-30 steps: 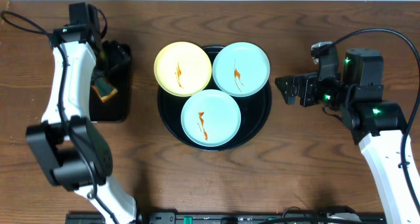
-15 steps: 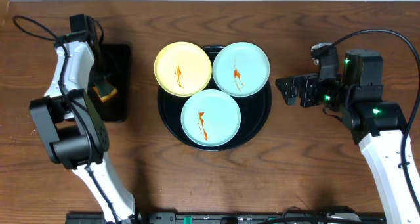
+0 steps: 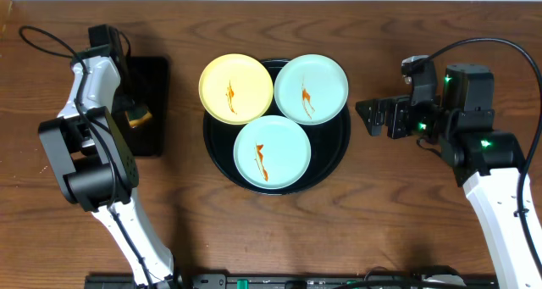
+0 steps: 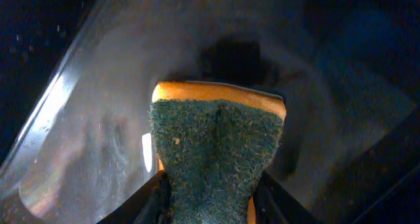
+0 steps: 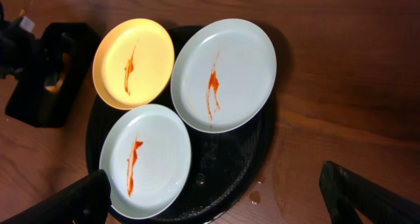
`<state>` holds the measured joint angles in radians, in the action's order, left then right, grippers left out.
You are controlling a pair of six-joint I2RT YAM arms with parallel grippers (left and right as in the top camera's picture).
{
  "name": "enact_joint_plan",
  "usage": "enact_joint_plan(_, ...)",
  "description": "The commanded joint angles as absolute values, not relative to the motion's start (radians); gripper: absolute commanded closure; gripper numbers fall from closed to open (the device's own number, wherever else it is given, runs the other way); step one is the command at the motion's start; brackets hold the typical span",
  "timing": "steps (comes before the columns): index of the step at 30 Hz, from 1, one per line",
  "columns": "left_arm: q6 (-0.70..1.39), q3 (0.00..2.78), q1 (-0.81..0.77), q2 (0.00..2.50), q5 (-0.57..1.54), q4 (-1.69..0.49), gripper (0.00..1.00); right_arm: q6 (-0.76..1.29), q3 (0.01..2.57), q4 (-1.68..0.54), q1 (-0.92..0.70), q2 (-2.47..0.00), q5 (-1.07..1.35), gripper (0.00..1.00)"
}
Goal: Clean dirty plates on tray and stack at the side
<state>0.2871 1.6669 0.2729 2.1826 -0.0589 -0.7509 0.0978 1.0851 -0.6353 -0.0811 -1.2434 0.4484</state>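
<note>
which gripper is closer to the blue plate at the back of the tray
Right. The right gripper sits open just right of that blue plate, apart from it; the left gripper is far beyond the yellow plate, gripping the sponge.

Pale yellow plate (image 3: 235, 88) and two light blue plates (image 3: 311, 88) (image 3: 272, 152) each carry an orange-brown streak; the round tray (image 3: 332, 145) is glossy black; the sponge (image 4: 216, 145) shows dark green fuzz over orange; the table (image 3: 254, 238) is brown wood grain.
</note>
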Motion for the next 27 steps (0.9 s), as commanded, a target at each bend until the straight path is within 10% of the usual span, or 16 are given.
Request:
enact_joint_plan(1, 0.281, 1.651, 0.269, 2.187, -0.061, -0.73, 0.59, 0.093, 1.1, -0.637, -0.088, -1.244, 0.445, 0.01)
enact_joint_plan(14, 0.281, 1.568, 0.27, 2.188, -0.062, -0.711, 0.6, 0.097, 1.1, -0.637, -0.088, -1.244, 0.445, 0.01)
enact_joint_plan(20, 0.281, 1.559, 0.27, 2.185, -0.061, -0.709, 0.92, 0.1, 1.1, -0.637, -0.088, -1.244, 0.445, 0.01)
enact_joint_plan(27, 0.281, 1.601, 0.269, 2.1, -0.061, -0.797, 0.93, 0.186, 1.1, -0.598, -0.094, -1.261, 0.445, 0.09)
